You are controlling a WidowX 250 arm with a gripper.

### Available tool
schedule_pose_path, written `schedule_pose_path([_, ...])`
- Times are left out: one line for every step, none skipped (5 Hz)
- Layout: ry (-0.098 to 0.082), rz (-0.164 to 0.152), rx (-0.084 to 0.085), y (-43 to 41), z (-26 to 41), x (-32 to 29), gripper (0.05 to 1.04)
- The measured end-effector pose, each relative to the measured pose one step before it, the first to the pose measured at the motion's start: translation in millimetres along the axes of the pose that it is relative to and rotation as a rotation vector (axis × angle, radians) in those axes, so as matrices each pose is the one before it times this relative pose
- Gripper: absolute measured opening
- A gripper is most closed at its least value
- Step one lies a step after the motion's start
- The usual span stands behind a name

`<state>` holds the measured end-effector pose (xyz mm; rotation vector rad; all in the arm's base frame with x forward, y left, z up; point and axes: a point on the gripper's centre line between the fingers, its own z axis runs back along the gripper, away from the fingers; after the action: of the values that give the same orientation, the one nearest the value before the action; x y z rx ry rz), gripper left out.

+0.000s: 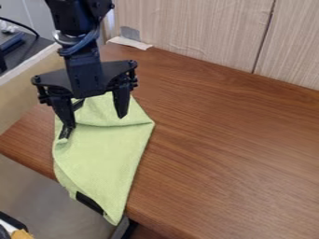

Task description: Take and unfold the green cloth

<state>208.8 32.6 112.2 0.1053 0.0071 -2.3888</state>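
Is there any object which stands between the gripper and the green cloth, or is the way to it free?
Nothing visible stands between them. The gripper is open, with its fingers apart over the upper part of the green cloth; whether they touch it, I cannot tell.

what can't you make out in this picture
All in the camera view:
- green cloth: upper part partly hidden by the gripper, inner layers by its own folds
- gripper's contact with the cloth: unclear from this single slant
- black patch at the cloth's lower end: too small to identify
- table: cut off by the right and bottom edges
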Motion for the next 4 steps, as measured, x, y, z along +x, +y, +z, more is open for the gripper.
schedule_pose_path([-0.0108,0.0019,-0.006,-0.34,-2.62,0.97,1.0])
schedule_pose_path([-0.0339,0.0711,-0.0182,-5.7,-3.63,-16.63,1.0])
schedule_pose_path([-0.0123,0.0326,-0.0045,3.99,-1.06,-15.77,1.0])
schedule_pose_path([-0.0074,-0.0057,-0.0383,2.37,-17.54,-22.55,1.0])
